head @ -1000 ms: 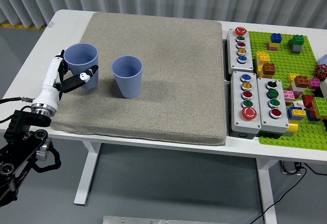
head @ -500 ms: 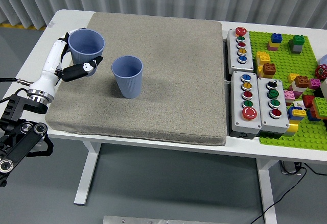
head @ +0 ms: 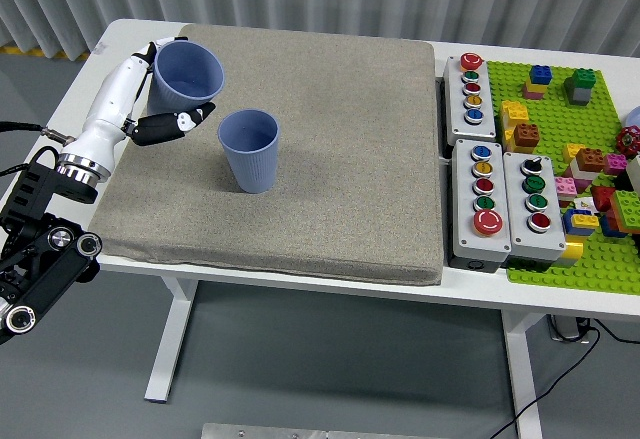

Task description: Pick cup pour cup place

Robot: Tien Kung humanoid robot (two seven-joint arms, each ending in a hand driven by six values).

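My left hand (head: 165, 94) is shut on a blue cup (head: 188, 74), which it holds lifted above the grey mat (head: 320, 139) at the far left. The held cup leans slightly to the right, its mouth open upward. A second blue cup (head: 250, 150) stands upright on the mat just right of and below the held one, apart from it. I can see nothing inside either cup. The right hand is out of sight.
Three grey button boxes (head: 497, 194) lie right of the mat. A green baseplate (head: 570, 109) with several coloured bricks fills the table's right end. The white table's left edge (head: 75, 109) runs beside my arm.
My left hand has raised the blue cup off the mat and carried it up and to the right, closer to the standing cup. The second cup has not moved.
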